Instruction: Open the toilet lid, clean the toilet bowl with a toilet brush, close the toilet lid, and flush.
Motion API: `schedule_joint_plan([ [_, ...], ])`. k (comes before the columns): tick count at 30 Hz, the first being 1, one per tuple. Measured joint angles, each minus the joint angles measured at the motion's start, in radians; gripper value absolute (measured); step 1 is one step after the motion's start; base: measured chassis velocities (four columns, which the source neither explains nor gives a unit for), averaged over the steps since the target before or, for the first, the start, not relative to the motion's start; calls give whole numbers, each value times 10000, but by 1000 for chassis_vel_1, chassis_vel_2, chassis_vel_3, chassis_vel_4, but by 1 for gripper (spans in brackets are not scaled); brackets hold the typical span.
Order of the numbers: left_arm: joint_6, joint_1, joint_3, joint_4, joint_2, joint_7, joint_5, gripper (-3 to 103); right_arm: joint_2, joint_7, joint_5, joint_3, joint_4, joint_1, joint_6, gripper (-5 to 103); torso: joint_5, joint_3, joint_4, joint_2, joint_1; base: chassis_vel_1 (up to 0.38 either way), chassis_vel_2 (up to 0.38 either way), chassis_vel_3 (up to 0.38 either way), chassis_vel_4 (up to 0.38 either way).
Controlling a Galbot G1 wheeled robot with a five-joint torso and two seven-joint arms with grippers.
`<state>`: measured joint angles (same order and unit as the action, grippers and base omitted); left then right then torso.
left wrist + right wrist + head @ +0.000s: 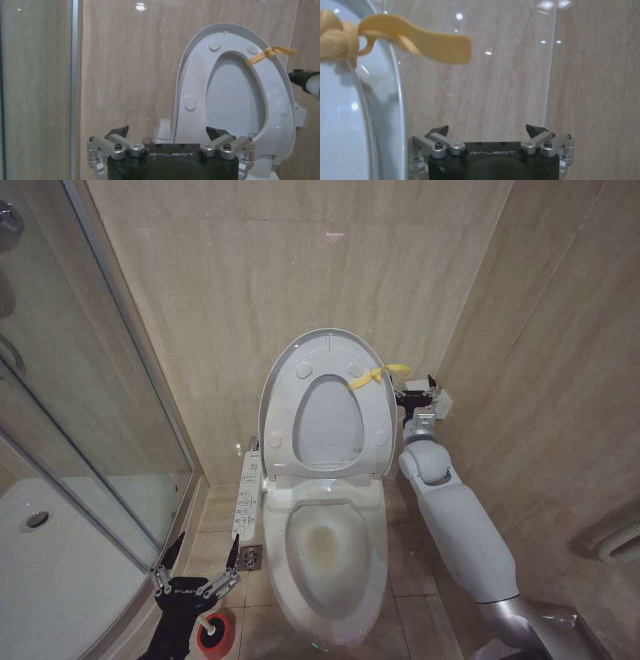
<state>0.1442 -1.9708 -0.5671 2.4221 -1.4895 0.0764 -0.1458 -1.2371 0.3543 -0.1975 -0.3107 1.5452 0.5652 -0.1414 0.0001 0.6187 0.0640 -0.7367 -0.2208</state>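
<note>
The toilet lid [325, 375] stands upright against the wall at 12 o'clock from the toilet bowl [335, 565], with the seat ring raised against it, so the opening step looks done and no brushing is under way. The right gripper [418, 392] hangs just beside the lid's edge at about 3 o'clock, near the yellow strap [378, 375]; its fingers are spread wide and hold nothing. The left gripper [197, 568] hovers low at 9 o'clock of the bowl, also spread wide and empty, just above the red cup holder [216, 633] on the floor. I cannot make out the brush handle inside the holder. The bowl is uncovered, with a yellowish patch at its bottom. The next move likely calls for the right gripper to bring the lid and seat back down over the bowl.
</note>
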Motion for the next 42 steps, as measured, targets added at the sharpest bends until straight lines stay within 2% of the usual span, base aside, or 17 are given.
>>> schedule_joint_plan([
  [3,0,0,-1,0,0,0,0,100,213,-244,-374,-86,525,275,-151,100,-1,0,1,0,0,0,0,0,0],
  [6,0,0,1,0,0,0,0,100,557,-1282,-1044,-630,1631,1153,-346,100,0,-1,0,0,0,0,0,0,0],
  [7,0,0,1,0,0,0,0,100,557,-1282,-1044,-630,1631,1153,-346,100,0,-1,0,0,0,0,0,0,0],
  [11,0,0,-2,0,0,0,0,100,1027,-2012,-2003,-1514,3598,3055,-758,100,2,-2,-3,-1,1,0,0,0,0],
  [12,0,0,-2,0,0,0,0,100,1027,-2012,-2003,-1514,3598,3055,-758,100,2,-2,-3,-1,1,0,0,0,0],
  [14,0,0,-3,0,0,-1,0,100,1166,-2191,-2249,-1866,4354,3911,-958,100,0,-3,5,-1,3,0,0,0,0],
  [15,0,0,-3,0,0,-1,0,100,1166,-2191,-2249,-1866,4354,3911,-958,100,0,-3,5,-1,3,0,0,0,0],
  [17,0,0,0,0,-1,0,0,100,1288,-2179,-2358,-2206,5279,4971,-1055,100,0,-3,1,-2,3,0,0,0,0],
  [21,0,0,0,0,0,0,0,100,1245,-1978,-2317,-2564,6028,6087,-1045,100,0,-2,-2,-1,3,0,0,0,0],
  [29,0,0,-2,0,0,-1,0,100,1016,-1859,-2150,-2973,6584,7299,-1109,100,-2,-2,-1,-2,2,0,0,0,0],
  [34,0,0,0,0,0,0,0,100,883,-1633,-2275,-3095,7111,8050,-1347,100,0,-1,-2,-1,1,0,0,0,0],
  [36,0,0,0,-1,0,0,0,100,864,-1740,-2248,-3285,7722,8608,-1759,100,-2,-1,1,-2,1,0,0,0,0],
  [42,0,0,-1,0,0,0,0,100,734,-1748,-2703,-3528,8542,9195,-2262,100,-1,-1,-1,-2,2,0,0,0,0],
])
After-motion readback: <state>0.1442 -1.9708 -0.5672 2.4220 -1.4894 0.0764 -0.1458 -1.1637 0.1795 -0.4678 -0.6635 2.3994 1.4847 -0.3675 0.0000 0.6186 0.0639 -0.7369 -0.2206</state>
